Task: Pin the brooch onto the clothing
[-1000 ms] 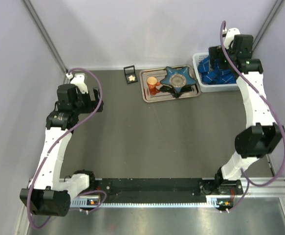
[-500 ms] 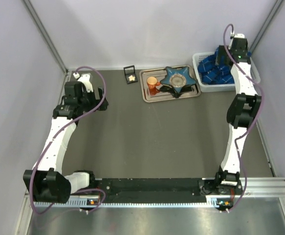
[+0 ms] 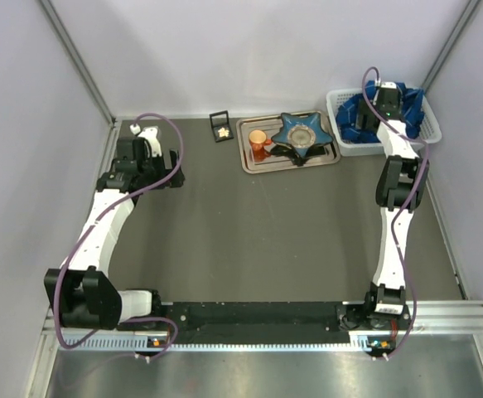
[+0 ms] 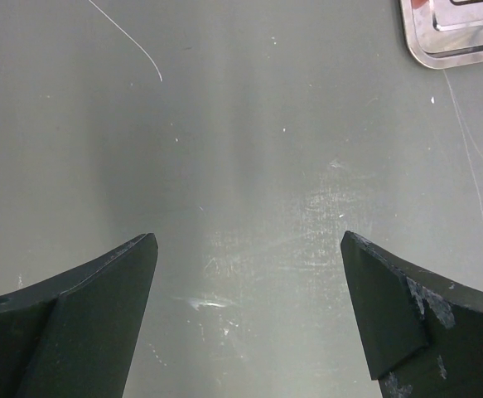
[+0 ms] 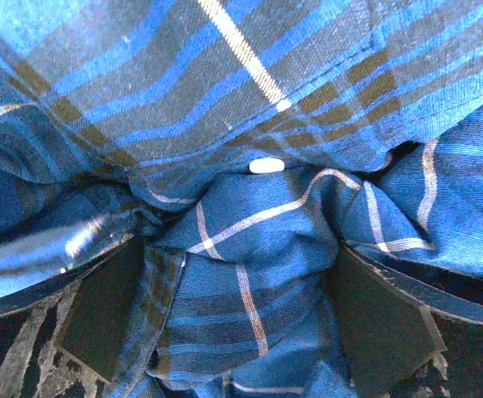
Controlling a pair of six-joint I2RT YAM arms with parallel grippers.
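Blue and navy plaid shirt (image 5: 249, 91), thin white lines, one white button (image 5: 266, 166) showing, sits bunched between the spread fingers (image 5: 100, 319) of the right gripper (image 5: 234, 282). Tiny pale gold brooch (image 3: 223, 129) sits apart, off right of the left gripper (image 4: 248, 245), also spread wide.

Pale lilac walls (image 3: 249, 58) fill the upper frame; a scuffed dark grey table (image 3: 249, 232) spans the centre, evenly lit.

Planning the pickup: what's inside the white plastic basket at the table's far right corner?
A crumpled blue plaid shirt fills the white plastic basket; the right gripper, fingers open, straddles a bunched fold. Anything beneath the cloth is hidden.
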